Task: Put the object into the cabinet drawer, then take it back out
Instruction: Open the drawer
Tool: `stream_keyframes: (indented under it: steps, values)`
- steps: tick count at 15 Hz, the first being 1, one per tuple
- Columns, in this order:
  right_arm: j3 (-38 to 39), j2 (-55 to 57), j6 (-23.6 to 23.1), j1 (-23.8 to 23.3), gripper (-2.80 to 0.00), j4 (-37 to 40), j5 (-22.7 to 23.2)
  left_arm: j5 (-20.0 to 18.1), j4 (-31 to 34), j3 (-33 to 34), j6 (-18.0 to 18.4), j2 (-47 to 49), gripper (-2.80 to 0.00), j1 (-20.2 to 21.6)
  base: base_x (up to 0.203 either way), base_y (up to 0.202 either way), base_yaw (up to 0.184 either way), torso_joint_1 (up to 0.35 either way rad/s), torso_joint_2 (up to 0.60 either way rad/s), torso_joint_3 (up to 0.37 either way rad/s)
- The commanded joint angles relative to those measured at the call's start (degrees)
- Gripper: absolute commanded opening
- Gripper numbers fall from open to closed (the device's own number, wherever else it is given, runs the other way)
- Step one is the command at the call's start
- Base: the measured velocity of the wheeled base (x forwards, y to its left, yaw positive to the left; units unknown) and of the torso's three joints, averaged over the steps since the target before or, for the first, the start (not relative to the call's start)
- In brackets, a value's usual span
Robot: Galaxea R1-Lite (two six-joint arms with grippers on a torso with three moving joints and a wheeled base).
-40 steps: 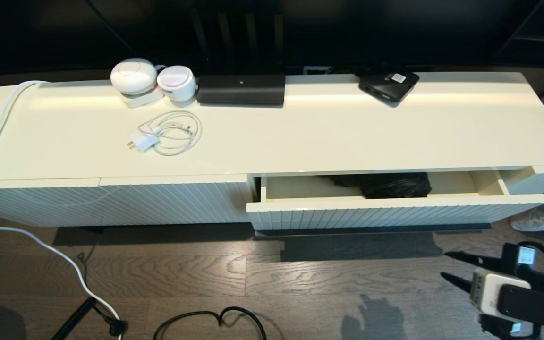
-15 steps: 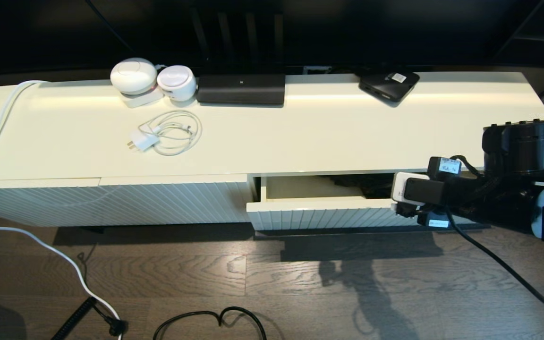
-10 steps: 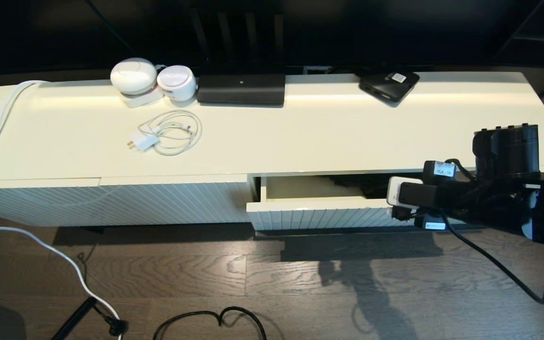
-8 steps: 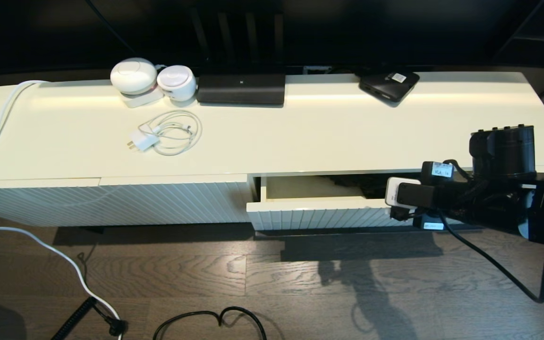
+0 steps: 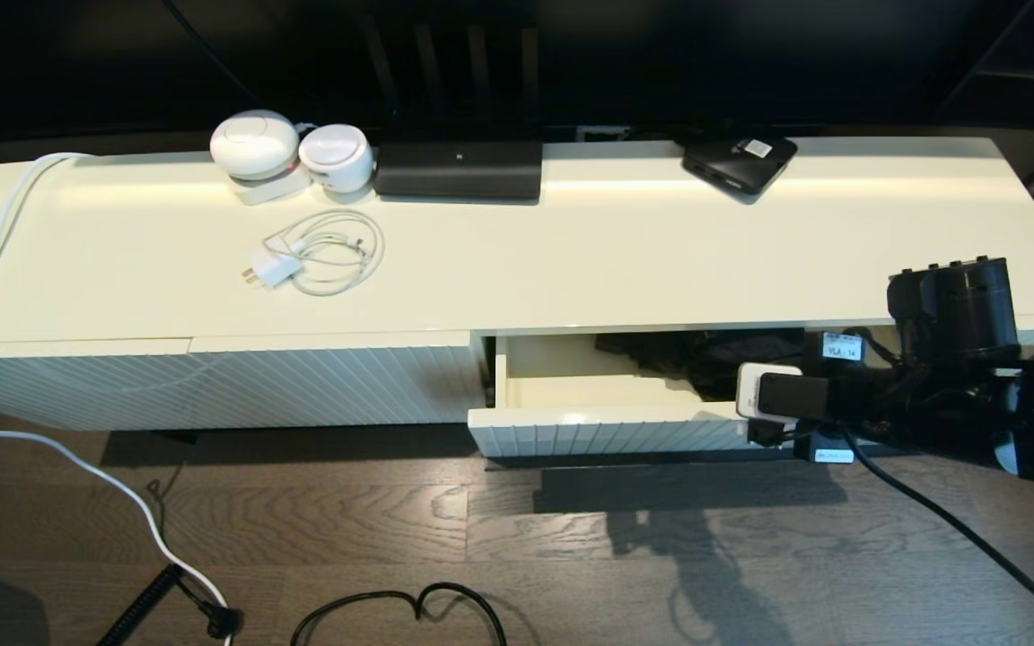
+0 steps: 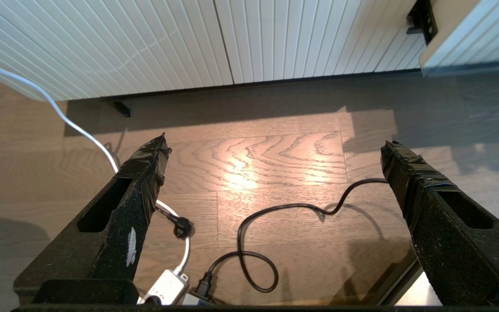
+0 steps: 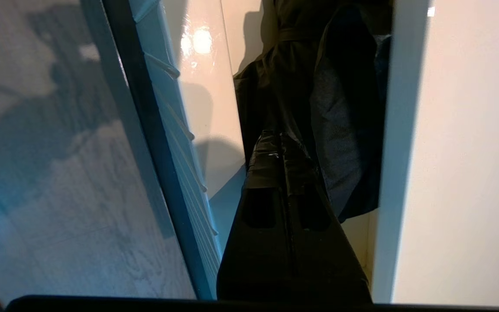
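**Right pincer sits inside the open drawer, fingers together, umbrella just ahead of it**

The cabinet drawer point(image 5: 607, 422), cream-white with a ribbed front, stands partly pulled out from the right half of a long low cabinet. Inside it lies the black folding umbrella point(image 5: 705, 359), a loose bundle of dark fabric against the glossy cream floor of the drawer, toward its right portion.

The right pincer point(image 7: 277, 143) reaches in over the drawer front from the robot's right side. In the right wrist view its two black fingers are pressed together with no gap and nothing visibly between them. The tips lie against or just short of the umbrella's fabric; contact cannot be confirmed. The umbrella extends onward from the fingertips, deeper along the drawer, so its long axis seems to run roughly in line with the pincer's reach rather than across it.

The left pincer point(image 6: 275, 147) hangs low over the wooden floor in front of the left cabinet panel, fingers wide apart and empty, well away from the drawer.

Judged from this, the right arm is far nearer. To lift the umbrella out, its fingers would likely need to part first, then close around the bundle.
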Motion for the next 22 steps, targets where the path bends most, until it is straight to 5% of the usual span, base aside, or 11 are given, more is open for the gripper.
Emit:
stream_keyframes:
  steps: [1,22]
  values:
    - [0.94,-0.98,-0.39,0.06,-2.8,0.4,-0.12,0.0,-0.03,0.0,0.01,0.07,0.0,0.0,0.0,0.0,0.0,0.0,0.0,0.0]
    - [17.81,-9.77,0.22,4.52,-2.8,1.8,-0.12,0.0,-0.03,0.0,0.01,0.07,0.0,0.0,0.0,0.0,0.0,0.0,0.0,0.0]
